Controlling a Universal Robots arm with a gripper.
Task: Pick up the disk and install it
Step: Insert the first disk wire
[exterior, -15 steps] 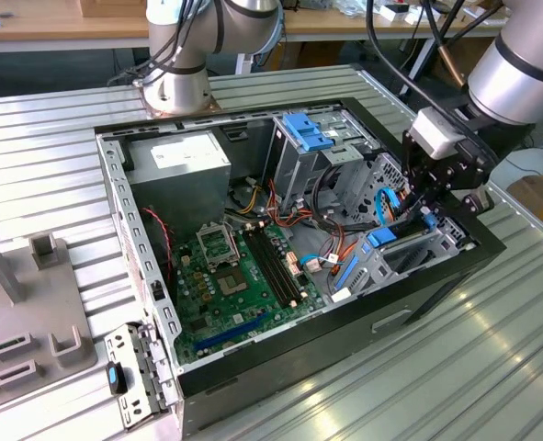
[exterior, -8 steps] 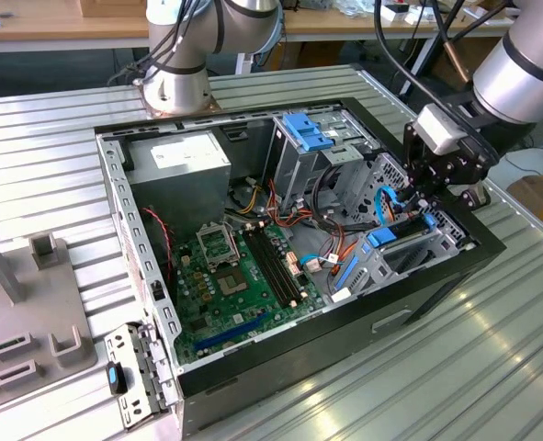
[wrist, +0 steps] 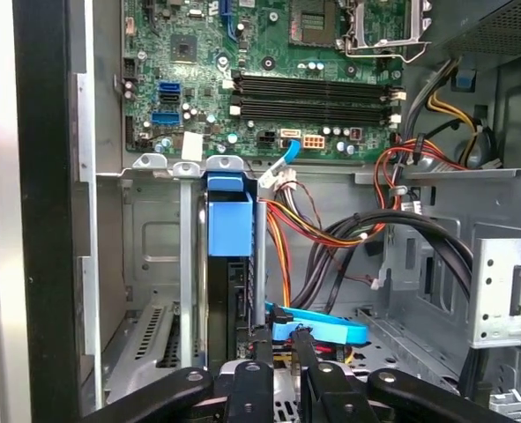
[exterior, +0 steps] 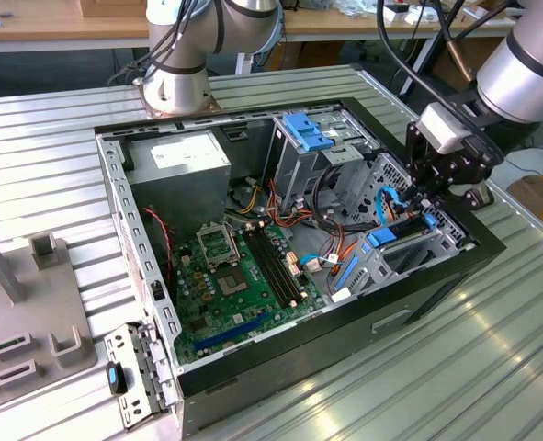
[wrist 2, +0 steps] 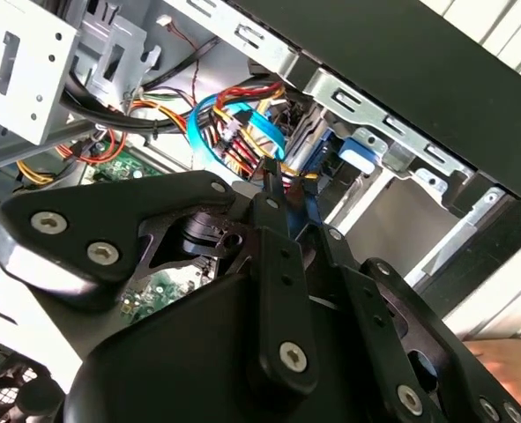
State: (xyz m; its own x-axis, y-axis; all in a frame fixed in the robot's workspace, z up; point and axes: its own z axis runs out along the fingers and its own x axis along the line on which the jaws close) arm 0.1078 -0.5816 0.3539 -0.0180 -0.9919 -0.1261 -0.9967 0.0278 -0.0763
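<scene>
- The gripper (exterior: 434, 195) hangs inside the open computer case (exterior: 142, 266), beside the drive bay, fingers (wrist: 262, 352) slightly apart.
- The disk (wrist: 229, 291) stands on edge in the bay slot, blue rail (wrist: 229, 222) uppermost, just beside the fingertips.

1. One open computer case (exterior: 418, 303) lay on the table.
2. Inside the case: one green motherboard (exterior: 239, 285), one grey power-supply box (exterior: 181, 175).
3. One gripper (exterior: 434, 195) hung above the case's drive bay.
</scene>
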